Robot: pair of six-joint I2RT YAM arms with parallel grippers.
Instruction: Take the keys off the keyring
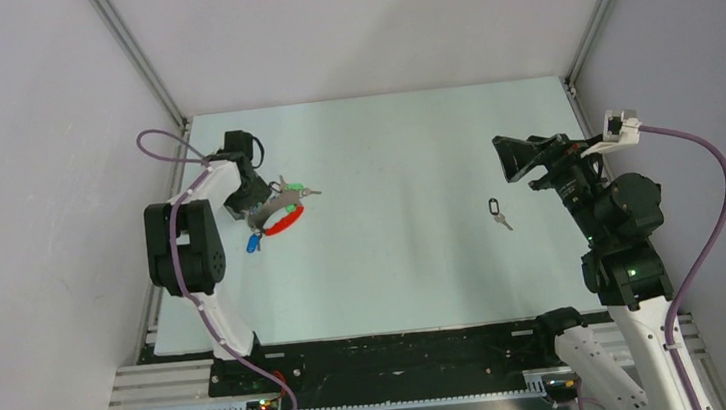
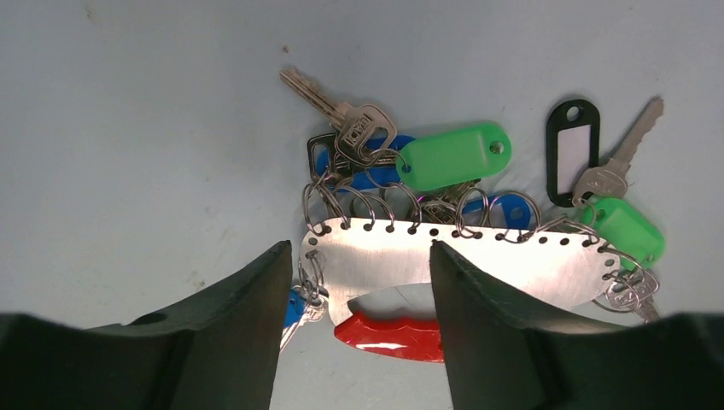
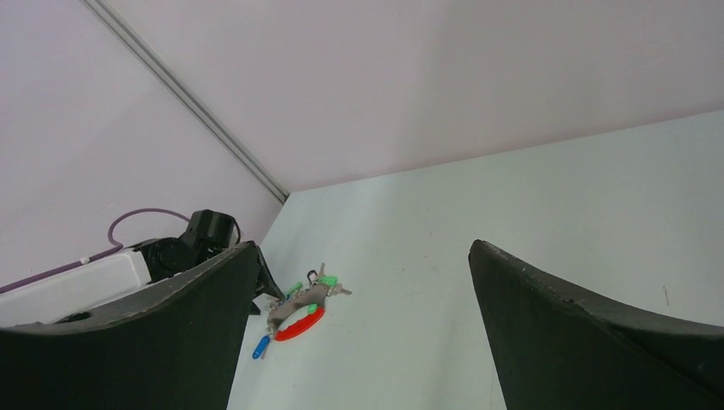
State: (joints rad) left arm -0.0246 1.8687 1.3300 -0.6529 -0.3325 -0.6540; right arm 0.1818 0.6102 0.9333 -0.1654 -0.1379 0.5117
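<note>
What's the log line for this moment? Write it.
left gripper: open, at keyring | right gripper: open, empty | keys: on keyring

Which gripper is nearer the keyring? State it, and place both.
Left. The left gripper sits open astride the keyring; the right gripper hangs open, far off across the table.

No legible text, number or brand appears in any view. In the left wrist view, the head of the silver key (image 2: 363, 130) at upper centre of the frame carries stamped characters, too blurred to read. A second key head (image 2: 630, 289) at the lower right shows similar stamping, also unreadable. The black tag (image 2: 572, 154) at upper right holds a plain white insert (image 2: 578, 152).
</note>
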